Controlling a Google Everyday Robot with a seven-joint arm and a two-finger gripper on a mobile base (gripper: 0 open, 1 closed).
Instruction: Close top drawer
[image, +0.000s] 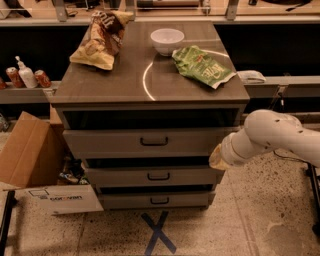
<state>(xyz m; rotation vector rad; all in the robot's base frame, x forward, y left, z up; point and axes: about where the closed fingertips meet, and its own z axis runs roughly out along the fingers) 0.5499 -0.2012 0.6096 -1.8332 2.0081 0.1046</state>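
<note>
The top drawer (110, 142) is a wide grey-taupe front with a small dark handle (154, 142), the uppermost of three in the cabinet (100, 90). It stands out only a short way, with a dark gap between its front and the cabinet top. My gripper (216, 156), at the end of the white arm (275, 135), is against the right end of the drawer front, coming in from the right. The two lower drawers (125, 176) sit below it.
On the cabinet top lie a brown chip bag (102, 37), a white bowl (167, 40) and a green chip bag (202, 65). An open cardboard box (30, 160) stands at the left. A blue tape X (157, 232) marks the floor. Cans and a bottle (25, 76) stand on a left shelf.
</note>
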